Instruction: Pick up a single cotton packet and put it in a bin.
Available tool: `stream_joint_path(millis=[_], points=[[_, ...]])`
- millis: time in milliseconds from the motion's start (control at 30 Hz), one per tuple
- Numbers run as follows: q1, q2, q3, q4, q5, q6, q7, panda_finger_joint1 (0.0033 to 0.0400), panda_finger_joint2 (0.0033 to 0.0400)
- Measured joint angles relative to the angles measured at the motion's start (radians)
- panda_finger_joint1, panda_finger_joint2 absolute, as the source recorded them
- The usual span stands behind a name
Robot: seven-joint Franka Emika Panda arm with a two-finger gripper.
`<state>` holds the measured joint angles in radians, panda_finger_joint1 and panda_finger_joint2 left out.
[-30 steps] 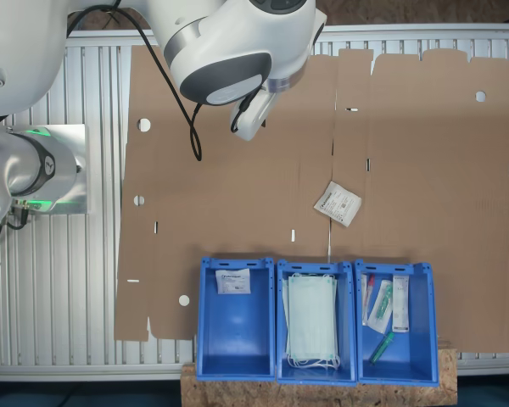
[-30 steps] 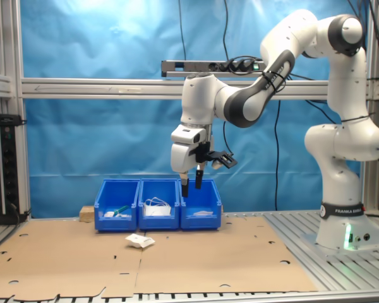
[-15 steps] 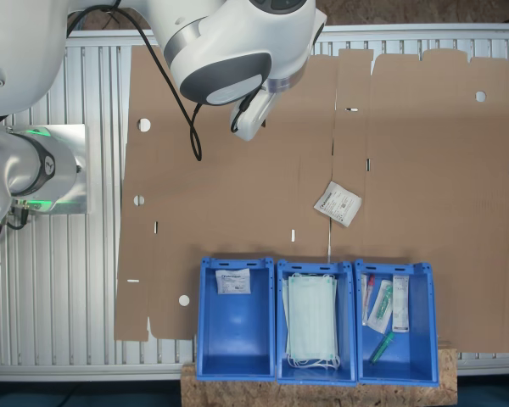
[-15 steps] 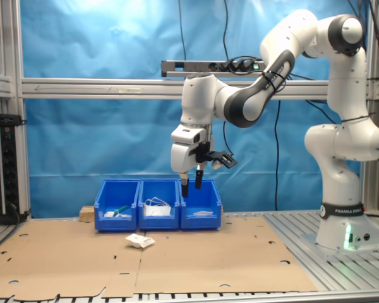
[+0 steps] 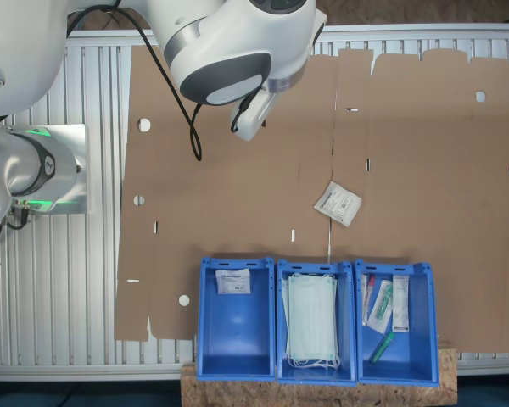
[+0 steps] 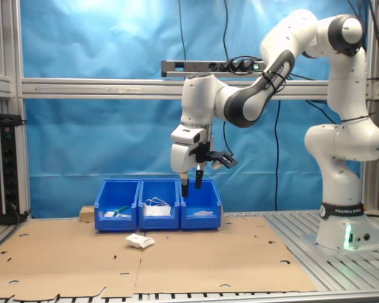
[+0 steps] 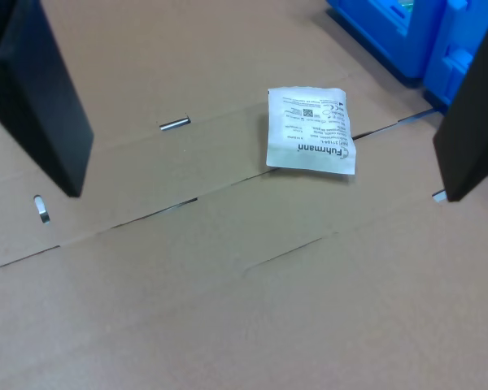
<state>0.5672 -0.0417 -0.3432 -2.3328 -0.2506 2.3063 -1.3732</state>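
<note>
A white squarish cotton packet with dark print lies flat on the brown cardboard, in front of the row of bins; it also shows in the second exterior view and in the wrist view. The blue bin at the first exterior view's left holds one similar white packet; in the second exterior view this bin is the rightmost. My gripper hangs open high above the table, fingers pointing down, holding nothing. In the wrist view the two dark fingers stand wide apart with the packet between them in the view.
The middle bin holds pale green face masks. The third bin holds syringes and strip packets. The cardboard sheet covers a slatted metal table. The robot base stands at the second exterior view's right.
</note>
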Motion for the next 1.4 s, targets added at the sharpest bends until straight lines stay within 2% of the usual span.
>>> stream_joint_path(millis=[933,1400], points=[[0.000,0.000,-0.004,0.001,0.000,0.000,0.000,0.0400,0.0400],[0.000,0.000,-0.050,0.025,0.000,0.000,0.000,0.0400,0.0400]])
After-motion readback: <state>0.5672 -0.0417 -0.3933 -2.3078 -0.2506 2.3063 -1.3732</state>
